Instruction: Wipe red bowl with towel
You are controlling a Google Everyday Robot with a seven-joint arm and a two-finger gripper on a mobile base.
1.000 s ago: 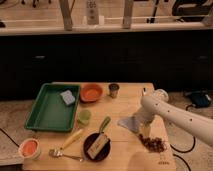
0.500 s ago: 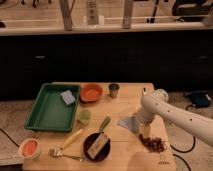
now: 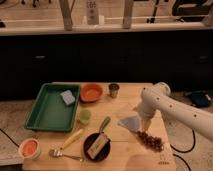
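Note:
The red bowl stands at the back middle of the wooden table, just right of the green tray. The towel, a small flat grey-blue cloth, lies on the table to the right of centre. My gripper hangs from the white arm that reaches in from the right. It is low over the towel's right edge, far from the bowl. Its tip is pale and in plain view.
A small metal cup stands right of the bowl. The green tray holds a grey-blue sponge. A green cup, a dark plate, a brush, a fork, a brown pile and a pale-sided bowl lie in front.

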